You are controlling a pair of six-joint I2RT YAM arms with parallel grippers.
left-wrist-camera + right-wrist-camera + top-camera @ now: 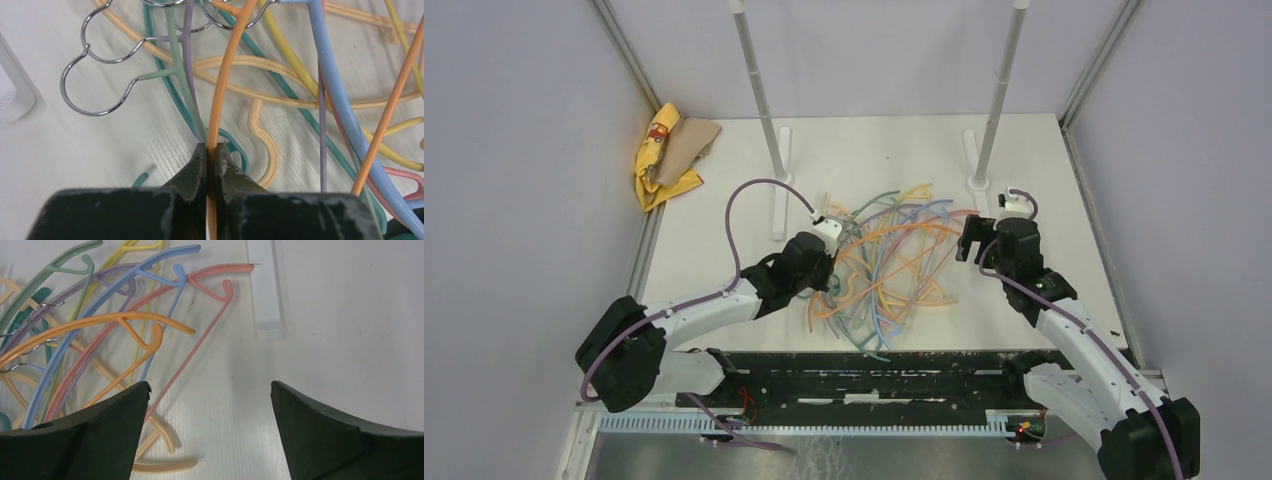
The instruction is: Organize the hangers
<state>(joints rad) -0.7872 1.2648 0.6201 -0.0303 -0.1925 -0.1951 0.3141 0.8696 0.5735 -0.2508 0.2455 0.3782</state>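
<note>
A tangled pile of thin plastic hangers (894, 262) in orange, blue, teal, yellow, pink, purple and peach lies on the white table between the two arms. My left gripper (832, 262) is at the pile's left side, shut on the bar of an orange hanger (220, 95); in the left wrist view the gripper (211, 148) pinches that bar between its jaws. My right gripper (965, 240) is open and empty at the pile's right edge. In the right wrist view it (210, 385) hovers over bare table, with pink (200, 335), blue (100, 305) and orange (135, 320) hangers to its left.
Two grey upright rack poles (759, 95) (999, 95) stand on white bases (781, 185) behind the pile. A yellow and tan cloth (669, 150) lies at the far left corner. Metal frame rails (1079, 190) border the table.
</note>
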